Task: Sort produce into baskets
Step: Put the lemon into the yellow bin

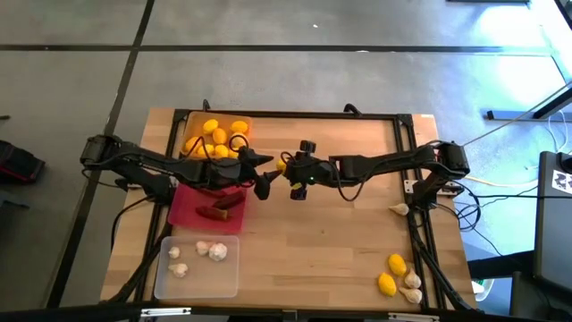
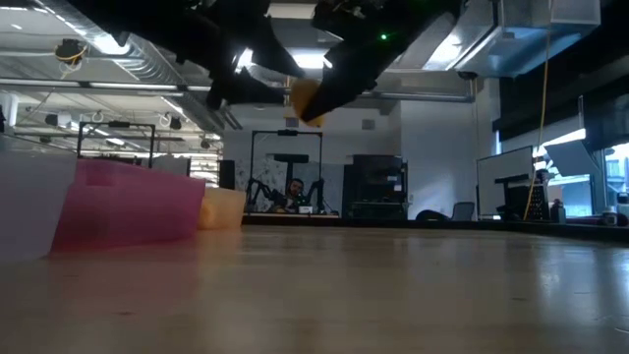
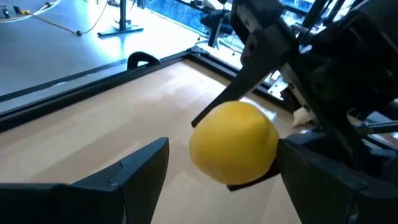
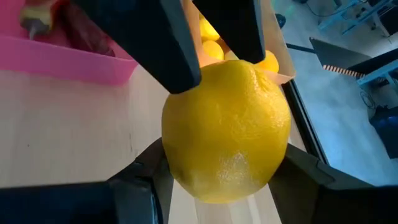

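Where both arms meet, right fingers gripping lemon, unlabelled

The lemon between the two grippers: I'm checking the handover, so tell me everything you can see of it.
The lemon is bright yellow, rounded, with dimpled glossy skin, whole but with a pale scuffed patch low on the side. It hangs in the air above the bare wooden table, just right of the orange basket. The right gripper is clamped on its sides. The left gripper stands open around it, its fingers beside the fruit.
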Robot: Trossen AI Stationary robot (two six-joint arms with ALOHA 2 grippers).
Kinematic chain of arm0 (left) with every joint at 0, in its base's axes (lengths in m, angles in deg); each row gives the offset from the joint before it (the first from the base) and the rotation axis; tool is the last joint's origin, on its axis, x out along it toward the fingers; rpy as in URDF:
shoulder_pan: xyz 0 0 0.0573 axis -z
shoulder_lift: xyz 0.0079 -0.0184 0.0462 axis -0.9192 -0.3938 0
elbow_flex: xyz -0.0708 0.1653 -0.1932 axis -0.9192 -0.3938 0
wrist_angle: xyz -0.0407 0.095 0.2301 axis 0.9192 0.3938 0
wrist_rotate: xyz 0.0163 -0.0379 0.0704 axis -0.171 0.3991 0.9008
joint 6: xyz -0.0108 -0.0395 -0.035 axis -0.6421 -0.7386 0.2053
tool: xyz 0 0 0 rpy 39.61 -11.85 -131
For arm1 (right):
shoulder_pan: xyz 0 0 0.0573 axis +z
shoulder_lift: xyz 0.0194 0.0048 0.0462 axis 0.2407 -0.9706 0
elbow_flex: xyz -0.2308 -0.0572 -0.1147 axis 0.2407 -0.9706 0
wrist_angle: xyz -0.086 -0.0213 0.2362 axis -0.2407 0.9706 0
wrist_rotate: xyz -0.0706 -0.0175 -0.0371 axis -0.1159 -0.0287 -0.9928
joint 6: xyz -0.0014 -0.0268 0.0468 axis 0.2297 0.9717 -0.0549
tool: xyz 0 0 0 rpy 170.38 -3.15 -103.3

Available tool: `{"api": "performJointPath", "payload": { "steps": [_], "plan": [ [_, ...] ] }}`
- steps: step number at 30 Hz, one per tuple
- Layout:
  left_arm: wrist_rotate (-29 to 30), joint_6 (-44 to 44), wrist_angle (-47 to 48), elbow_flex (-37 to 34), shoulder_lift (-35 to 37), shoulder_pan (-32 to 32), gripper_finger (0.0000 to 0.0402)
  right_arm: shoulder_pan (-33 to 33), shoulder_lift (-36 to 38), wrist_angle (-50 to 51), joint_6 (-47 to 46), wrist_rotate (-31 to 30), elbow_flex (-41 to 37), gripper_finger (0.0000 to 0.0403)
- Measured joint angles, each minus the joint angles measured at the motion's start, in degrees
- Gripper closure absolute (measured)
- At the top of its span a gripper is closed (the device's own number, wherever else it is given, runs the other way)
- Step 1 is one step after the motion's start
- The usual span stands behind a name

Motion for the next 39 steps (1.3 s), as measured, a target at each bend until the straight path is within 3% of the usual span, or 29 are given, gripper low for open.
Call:
{"api": "performJointPath", "payload": {
  "steps": [21,30,39],
  "plan": [
    [0.5,2.2,-14.4,0.0,-9.4,-1.8,0.0110,0.0,-0.3,-2.5,-1.1,1.1,0.0,0.0210],
    [0.8,3.7,-14.3,0.1,-9.4,-1.8,0.0180,-0.1,-0.3,-2.5,-1.4,1.3,0.0,0.0210],
    [0.9,4.1,-14.2,0.1,-9.4,-1.6,0.0173,-0.1,-0.3,-2.1,-2.5,0.7,0.0,0.0202]
  ]
}}
